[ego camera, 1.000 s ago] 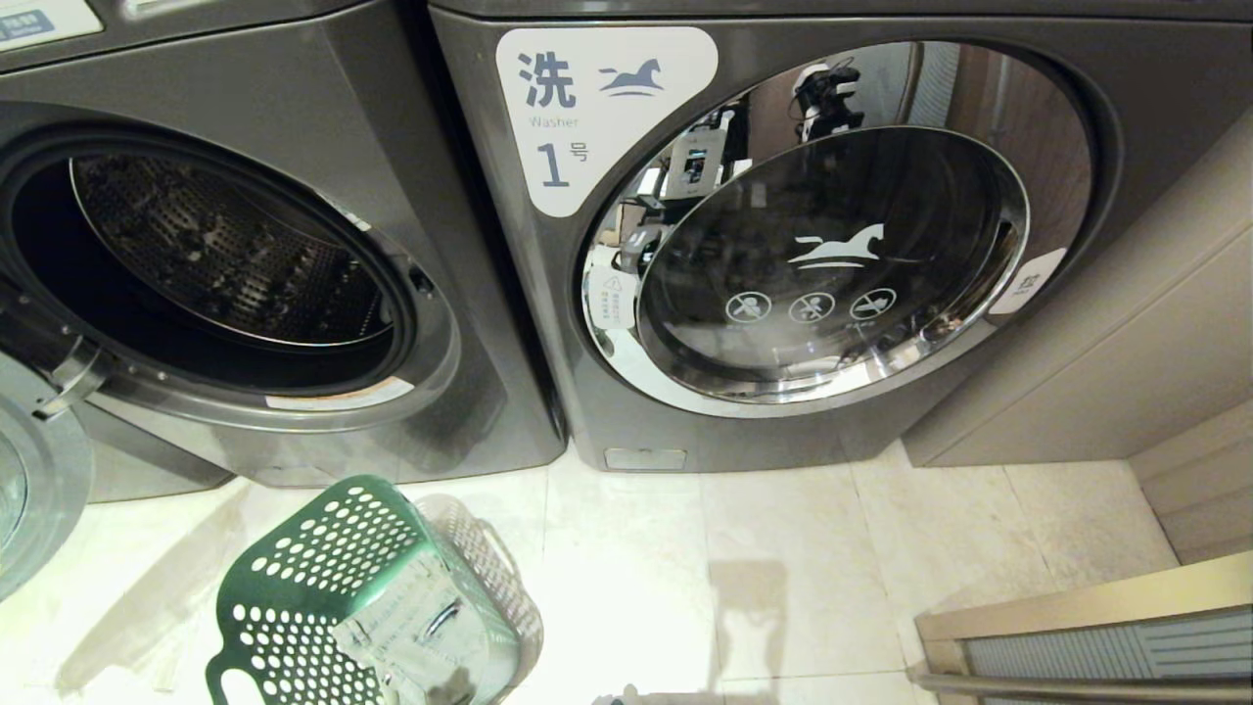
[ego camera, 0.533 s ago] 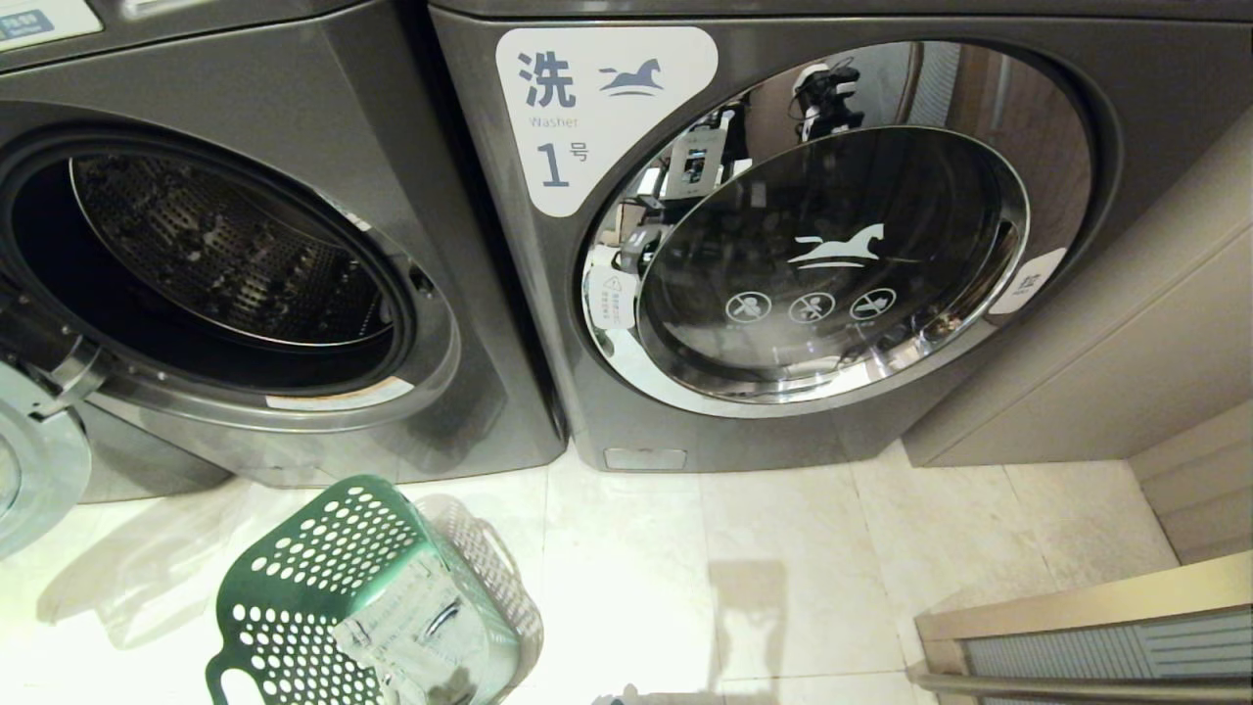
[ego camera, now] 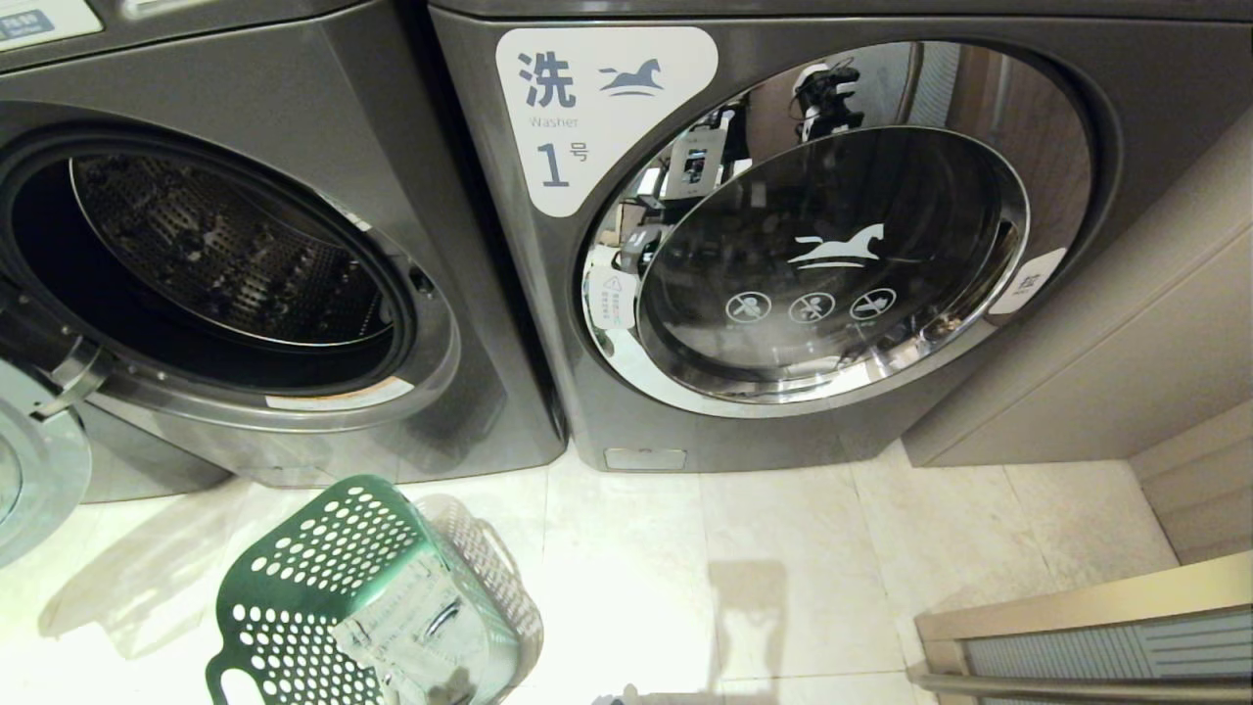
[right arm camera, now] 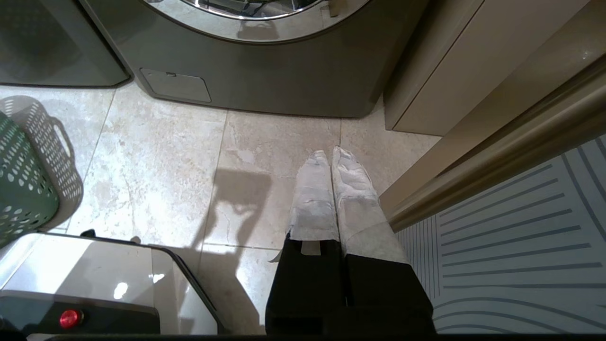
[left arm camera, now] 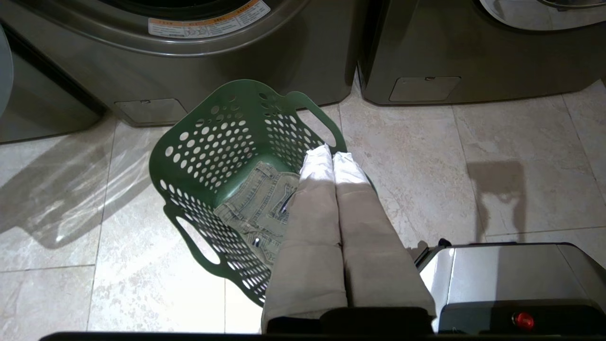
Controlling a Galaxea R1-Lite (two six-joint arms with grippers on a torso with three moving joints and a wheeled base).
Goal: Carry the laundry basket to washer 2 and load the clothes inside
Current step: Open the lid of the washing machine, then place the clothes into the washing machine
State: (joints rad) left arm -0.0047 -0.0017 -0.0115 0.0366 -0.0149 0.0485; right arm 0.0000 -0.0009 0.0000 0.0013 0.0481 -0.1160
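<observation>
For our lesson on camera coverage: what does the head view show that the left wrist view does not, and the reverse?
Head view only: the open drum of the left-hand washer and the washer labelled 1 with its shut door.
Left wrist view only: the shut left gripper above the basket, and the robot's base.
Both: the green laundry basket holding the folded denim.

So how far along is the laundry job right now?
Done: the laundry basket sits on the floor before the open washer; no "2" label shows on it. In hand: nothing; the left gripper and right gripper are shut and empty. Left: the clothes are in the basket, unloaded.
</observation>
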